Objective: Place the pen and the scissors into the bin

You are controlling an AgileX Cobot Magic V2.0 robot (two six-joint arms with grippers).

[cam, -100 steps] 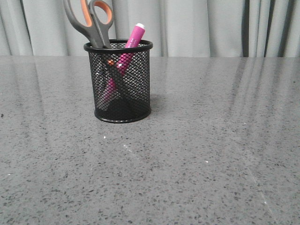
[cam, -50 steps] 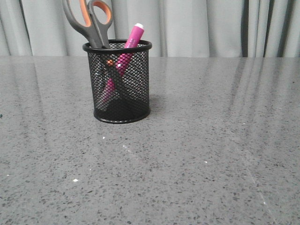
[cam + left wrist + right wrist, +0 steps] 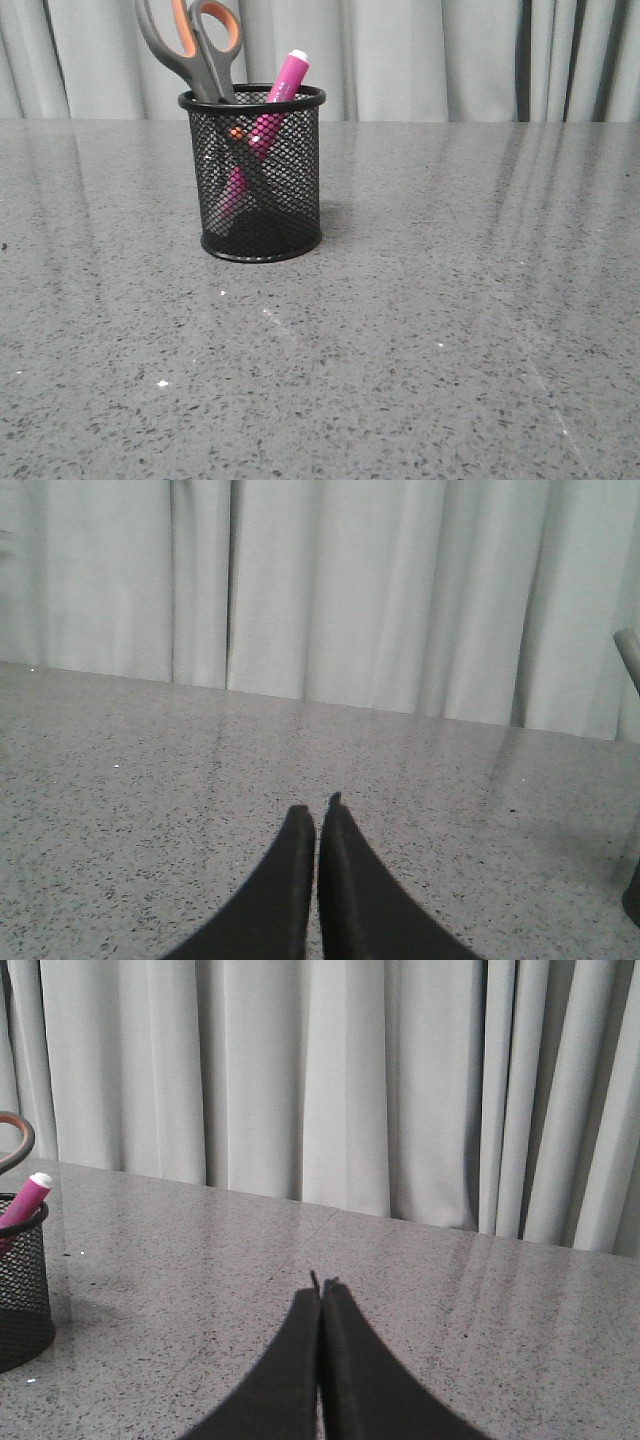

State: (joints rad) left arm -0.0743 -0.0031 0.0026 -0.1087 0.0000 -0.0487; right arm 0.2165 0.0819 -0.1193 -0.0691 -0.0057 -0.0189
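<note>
The black mesh bin stands upright on the grey table, left of centre at the back. The scissors stand in it, grey and orange handles up, blades down inside. The magenta pen leans in it, white tip above the rim. In the right wrist view the bin and the pen show at one edge, far from my right gripper, which is shut and empty. My left gripper is shut and empty over bare table. Neither gripper shows in the front view.
The speckled grey table runs to a pale curtain at the back. A grey handle and a dark base show at the edge of the left wrist view.
The bin, scissors and pen stay as they were, apart from a slight shake of the front view. No arm shows in the front view.
</note>
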